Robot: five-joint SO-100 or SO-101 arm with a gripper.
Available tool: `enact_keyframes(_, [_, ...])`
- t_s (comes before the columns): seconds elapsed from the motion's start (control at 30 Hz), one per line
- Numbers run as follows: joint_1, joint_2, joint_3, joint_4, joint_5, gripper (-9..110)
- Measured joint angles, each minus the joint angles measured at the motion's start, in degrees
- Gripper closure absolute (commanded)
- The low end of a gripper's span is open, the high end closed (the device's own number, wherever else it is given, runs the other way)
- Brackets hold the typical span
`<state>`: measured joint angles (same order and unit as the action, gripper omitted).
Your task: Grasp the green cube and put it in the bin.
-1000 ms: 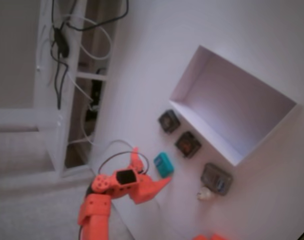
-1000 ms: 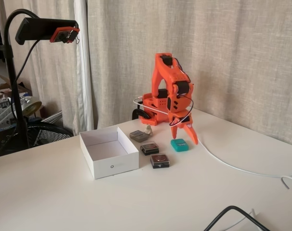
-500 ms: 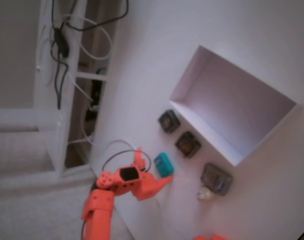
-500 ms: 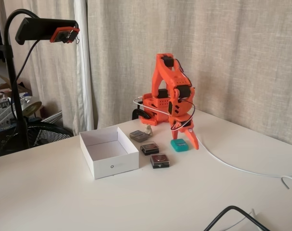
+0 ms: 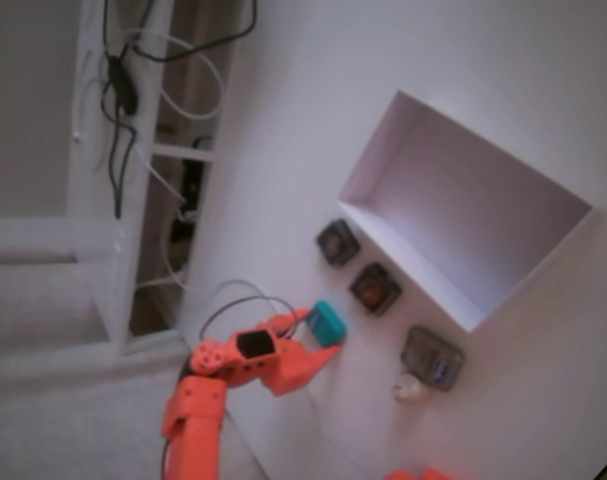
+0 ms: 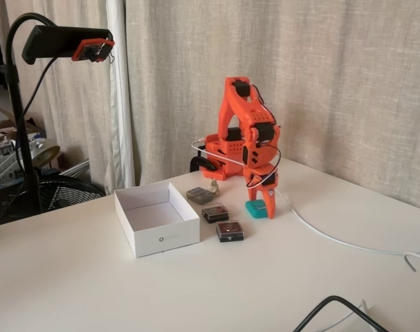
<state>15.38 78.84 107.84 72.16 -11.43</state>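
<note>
I see a matt orange plastic arm point(image 6: 241, 135), a smooth white table point(image 6: 196, 283), a paper-like white bin point(image 6: 156, 218), and coarse cloth curtains point(image 6: 320, 76).

beige curtains point(image 6: 320, 76), white table point(image 6: 196, 290), black camera stand point(image 6: 19, 124)

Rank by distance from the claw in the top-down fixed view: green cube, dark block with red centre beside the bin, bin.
1. green cube: between the claw fingers.
2. dark block with red centre: up-right of the cube, near the bin's long wall.
3. bin: upper right, farthest.
</note>
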Motion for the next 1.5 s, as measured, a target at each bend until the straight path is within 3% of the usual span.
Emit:
enact_keyframes(0.2, [0.18,-0.09,0.00,-0.09,0.00,80])
enact_keyframes(0.33, [0.18,-0.09,0.00,-0.09,0.00,95])
enact_keyframes(0.8, [0.35,0.26,0.26,-2.55,0.09,109])
enact_keyframes(1.5, [-0.70,6.94,-0.53,-14.06,0.70,110])
